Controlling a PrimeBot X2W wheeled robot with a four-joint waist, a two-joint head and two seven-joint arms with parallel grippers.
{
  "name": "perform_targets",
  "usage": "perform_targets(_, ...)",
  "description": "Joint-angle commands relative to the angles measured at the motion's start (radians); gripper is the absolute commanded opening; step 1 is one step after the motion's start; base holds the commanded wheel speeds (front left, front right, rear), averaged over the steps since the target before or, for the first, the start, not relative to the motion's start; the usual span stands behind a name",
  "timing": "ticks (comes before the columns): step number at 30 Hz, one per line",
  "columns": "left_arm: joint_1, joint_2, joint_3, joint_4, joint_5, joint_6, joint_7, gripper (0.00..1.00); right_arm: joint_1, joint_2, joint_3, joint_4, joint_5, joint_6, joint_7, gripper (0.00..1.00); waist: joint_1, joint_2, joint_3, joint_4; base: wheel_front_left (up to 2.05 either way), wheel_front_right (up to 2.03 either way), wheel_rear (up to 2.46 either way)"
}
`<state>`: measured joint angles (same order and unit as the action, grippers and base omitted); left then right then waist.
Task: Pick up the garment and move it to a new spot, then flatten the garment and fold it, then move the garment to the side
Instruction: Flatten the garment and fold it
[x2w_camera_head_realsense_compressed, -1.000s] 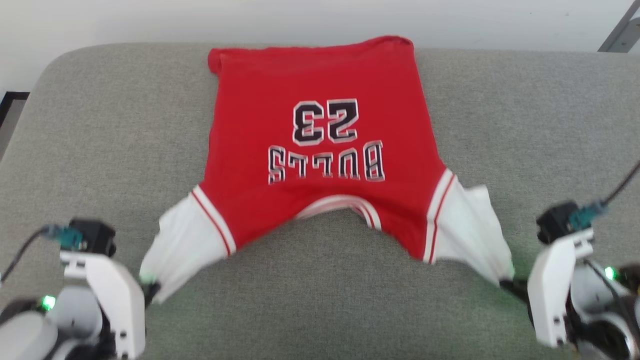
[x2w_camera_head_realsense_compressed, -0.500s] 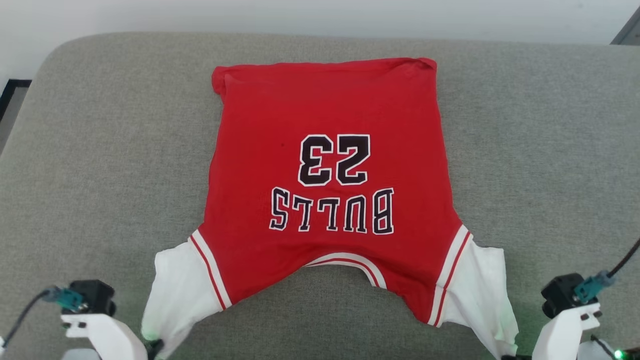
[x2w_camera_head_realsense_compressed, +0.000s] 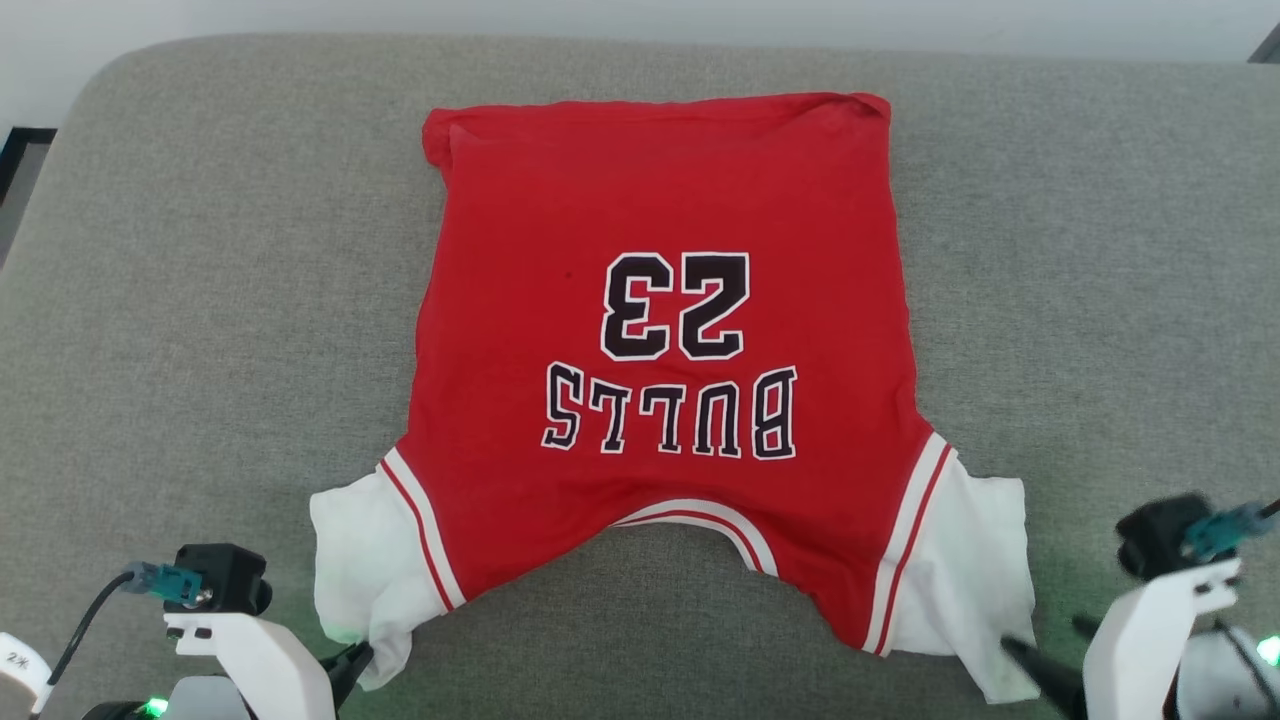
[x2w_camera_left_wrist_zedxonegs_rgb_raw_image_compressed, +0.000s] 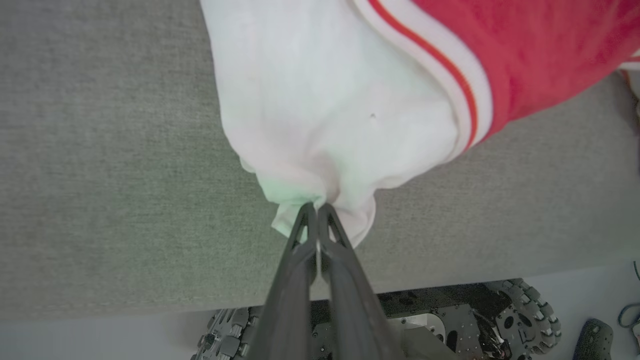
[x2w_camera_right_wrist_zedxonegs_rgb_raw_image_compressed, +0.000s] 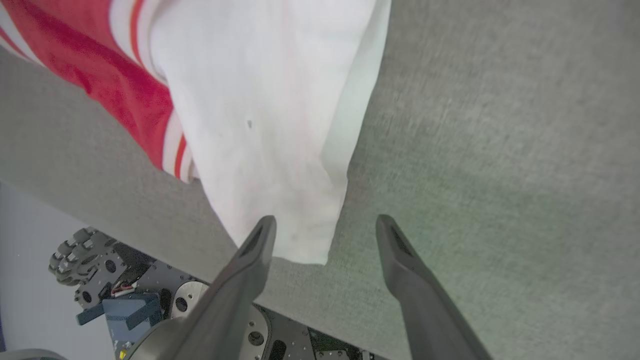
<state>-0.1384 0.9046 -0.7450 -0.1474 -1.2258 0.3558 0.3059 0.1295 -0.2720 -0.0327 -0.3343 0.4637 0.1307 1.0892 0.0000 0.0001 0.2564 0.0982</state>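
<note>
- red jersey-style T-shirt (x2w_camera_head_realsense_compressed: 660, 200): white sleeves, red-and-white striped trim, black "BULLS 23" outlined in white
- padded grey woven fabric surface (x2w_camera_head_realsense_compressed: 200, 300): just plain flecked grey all over

The garment (x2w_camera_head_realsense_compressed: 660, 300) lies print-up on the grey cushion (x2w_camera_head_realsense_compressed: 200, 300), neckline nearest the robot.

Grey fabric cushion (x2w_camera_head_realsense_compressed: 180, 300), pale floor (x2w_camera_left_wrist_zedxonegs_rgb_raw_image_compressed: 75, 340)

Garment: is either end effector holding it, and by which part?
Left end effector is shut on the garment at the tip of its white sleeve. Right end effector is open, holding nothing.
</note>
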Motion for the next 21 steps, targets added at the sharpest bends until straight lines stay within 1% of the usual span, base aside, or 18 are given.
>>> perform_targets(1,-0.016,-0.010,0.001,0.004,0.009,-0.007,-0.007,0.00,-0.030,0.003,-0.010,-0.035,-0.007,0.000,-0.015,1.00,0.0000,-0.0001,0.009,0.005,0.00,0.00,0.00)
perform_targets(6,-0.041,-0.022,0.006,0.006,0.024,-0.023,-0.017,0.00,-0.127,0.013,-0.021,-0.106,-0.048,0.000,-0.072,1.00,0.0000,-0.0001,0.033,0.017,0.00,0.00,0.00)
perform_targets(10,-0.067,-0.035,0.002,0.009,0.032,-0.034,-0.017,0.00,-0.256,0.027,-0.015,-0.078,-0.107,0.000,-0.156,1.00,0.0000,-0.0001,0.056,0.033,0.00,0.00,0.00)
perform_targets(11,-0.067,-0.035,0.002,0.009,0.032,-0.034,-0.017,0.00,-0.256,0.027,-0.015,-0.078,-0.107,0.000,-0.156,1.00,0.0000,-0.0001,0.056,0.033,0.00,0.00,0.00)
perform_targets(13,-0.082,-0.043,-0.002,0.010,0.041,-0.042,-0.013,0.00,-0.334,0.034,-0.007,-0.038,-0.129,0.000,-0.199,1.00,0.0000,-0.0001,0.068,0.046,0.00,0.00,0.00)
perform_targets(15,-0.101,-0.052,-0.007,0.013,0.048,-0.053,-0.009,0.00,-0.413,0.017,0.012,0.017,-0.154,0.000,-0.245,1.00,0.0000,-0.0001,0.082,0.063,0.00,0.00,0.00)
perform_targets(16,-0.110,-0.057,-0.009,0.014,0.052,-0.058,-0.006,0.00,-0.450,0.020,0.015,0.049,-0.160,0.000,-0.265,1.00,0.0000,-0.0001,0.089,0.072,0.00,0.00,0.00)
perform_targets(21,-0.156,-0.091,-0.024,0.028,0.071,-0.084,0.004,0.00,-0.641,-0.012,0.026,0.252,-0.191,0.000,-0.344,1.00,0.0000,-0.0001,0.119,0.125,0.00,0.00,0.00)
